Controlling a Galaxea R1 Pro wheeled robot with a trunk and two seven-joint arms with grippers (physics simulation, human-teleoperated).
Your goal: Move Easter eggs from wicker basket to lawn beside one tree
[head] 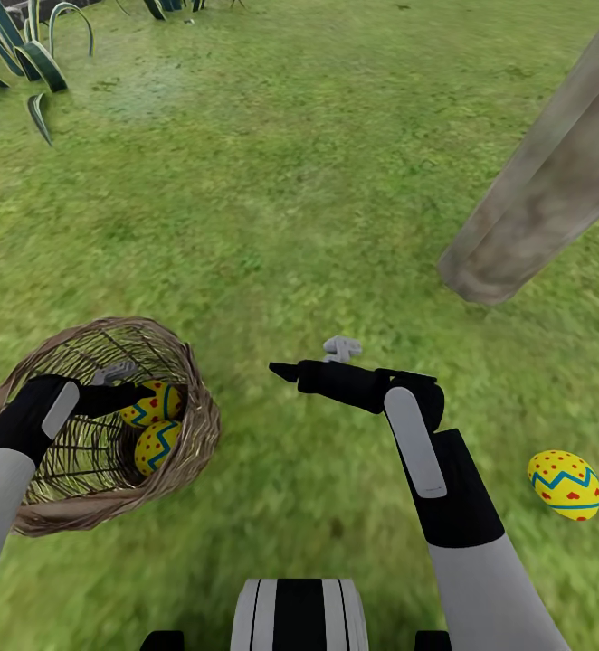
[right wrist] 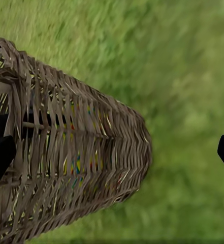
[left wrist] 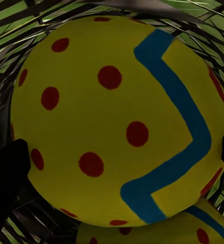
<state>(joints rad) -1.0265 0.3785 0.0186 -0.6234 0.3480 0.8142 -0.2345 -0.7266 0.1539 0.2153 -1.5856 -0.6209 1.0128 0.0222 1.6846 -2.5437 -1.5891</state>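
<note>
The brown wicker basket [head: 191,443] sits on the lawn [head: 272,208] at my lower left. Two yellow Easter eggs lie in it, an upper egg [head: 157,400] and a lower egg [head: 155,447]. My left gripper [head: 128,385] reaches into the basket, open, with the upper egg [left wrist: 117,117] between its fingers [left wrist: 7,173]. The third egg [head: 566,485] lies on the grass at the right, a short way from the tree's grey-brown trunk [head: 544,190]. My right gripper [head: 307,358] hovers open over the grass, pointing at the basket's outer wall [right wrist: 81,162].
Spiky dark-green plants [head: 28,54] stand at the far left. Open grass stretches between the basket and the trunk. My own base [head: 298,615] shows at the bottom edge.
</note>
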